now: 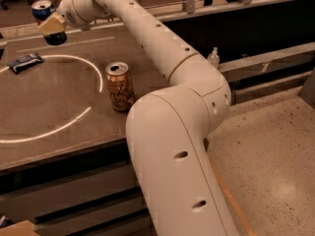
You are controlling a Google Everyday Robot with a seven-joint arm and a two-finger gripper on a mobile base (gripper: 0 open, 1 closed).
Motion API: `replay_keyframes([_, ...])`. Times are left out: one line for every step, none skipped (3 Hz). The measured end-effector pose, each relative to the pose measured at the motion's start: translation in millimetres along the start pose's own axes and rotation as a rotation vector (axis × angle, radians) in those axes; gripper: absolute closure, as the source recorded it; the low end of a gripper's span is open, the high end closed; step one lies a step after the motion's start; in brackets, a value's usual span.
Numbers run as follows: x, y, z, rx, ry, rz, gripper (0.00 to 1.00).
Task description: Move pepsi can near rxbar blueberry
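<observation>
My gripper (52, 27) is at the far left of the table, at the end of the white arm that reaches across it. It is shut on the pepsi can (42, 8), a dark blue can with a silver top, and holds it tilted above the table. The tan fingers (51, 24) cover the can's middle, and its dark bottom shows below them. The rxbar blueberry (24, 62), a flat dark blue bar with white lettering, lies on the table at the left edge, below and left of the held can.
A gold-tan can (119, 86) stands upright near the middle of the brown table (59, 102). A white curved line runs across the tabletop. A small clear bottle (213, 57) stands behind the arm at the right. The floor is to the right.
</observation>
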State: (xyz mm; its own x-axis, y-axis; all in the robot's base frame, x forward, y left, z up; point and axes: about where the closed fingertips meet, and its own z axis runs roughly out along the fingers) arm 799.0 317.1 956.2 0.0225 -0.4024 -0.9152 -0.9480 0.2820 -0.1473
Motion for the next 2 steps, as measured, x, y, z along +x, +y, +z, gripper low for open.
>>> replay_keyframes([1.0,4.6,12.7,-0.010,0.029,-0.023,1.00])
replay_keyframes([7.1,8.4,23.2,-0.033,0.053,-0.041,1.00])
